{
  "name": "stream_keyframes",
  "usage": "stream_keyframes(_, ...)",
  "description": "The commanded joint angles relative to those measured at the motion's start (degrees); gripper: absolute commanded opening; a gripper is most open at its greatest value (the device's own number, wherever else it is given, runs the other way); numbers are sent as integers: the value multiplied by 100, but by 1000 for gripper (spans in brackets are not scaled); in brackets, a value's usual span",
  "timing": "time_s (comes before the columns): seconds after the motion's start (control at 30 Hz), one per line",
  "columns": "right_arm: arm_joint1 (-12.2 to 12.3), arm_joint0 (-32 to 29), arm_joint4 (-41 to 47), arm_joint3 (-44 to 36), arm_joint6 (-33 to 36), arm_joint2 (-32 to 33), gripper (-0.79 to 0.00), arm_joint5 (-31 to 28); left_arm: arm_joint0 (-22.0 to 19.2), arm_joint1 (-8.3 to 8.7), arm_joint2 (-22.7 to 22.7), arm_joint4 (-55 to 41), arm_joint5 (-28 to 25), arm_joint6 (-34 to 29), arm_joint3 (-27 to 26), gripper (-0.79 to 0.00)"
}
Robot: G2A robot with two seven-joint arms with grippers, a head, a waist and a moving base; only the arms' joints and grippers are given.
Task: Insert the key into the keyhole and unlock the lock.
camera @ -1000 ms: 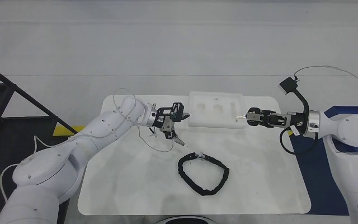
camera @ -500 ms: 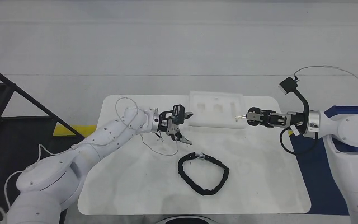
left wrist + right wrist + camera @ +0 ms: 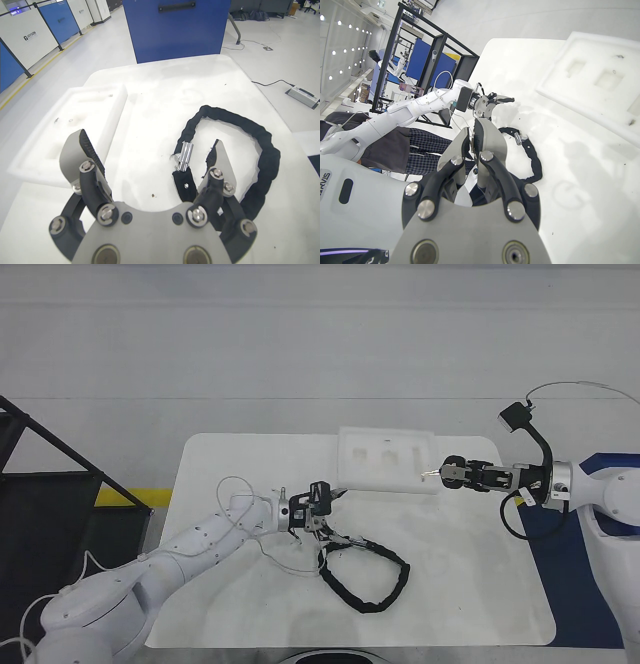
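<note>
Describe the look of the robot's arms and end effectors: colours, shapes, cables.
Both arms are smooth white rounded shells: the left arm trails a thin white cable, the right arm carries a black cable arching over its wrist. The left end effector and right end effector have silver plates, black linkages with silver pins, and silver fingers with black ribbed pads.

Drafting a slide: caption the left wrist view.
Open left tool framing the small chrome cylinder lock on a black fabric-covered chain loop on the white table.

Bright, even light from ceiling lamps, near-white glare across the table, fisheye bowing at wrist-view edges.
</note>
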Motion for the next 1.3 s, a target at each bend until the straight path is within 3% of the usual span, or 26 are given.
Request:
stream_keyframes(0.0,0,0,0,0,0,0,-785,0,63,-21,-15,40,22,6,20,0)
stream_keyframes(0.2,0,0,0,0,0,0,-785,0,129,-177,33,404,53,54,289,0)
stream_keyframes(0.63,0,0,0,0,0,0,-785,0,121,-780,238,915,45,391,981,0)
stream_keyframes(1.27,0,0,0,0,0,0,-785,0,251,-784,130,778,138,204,948,0)
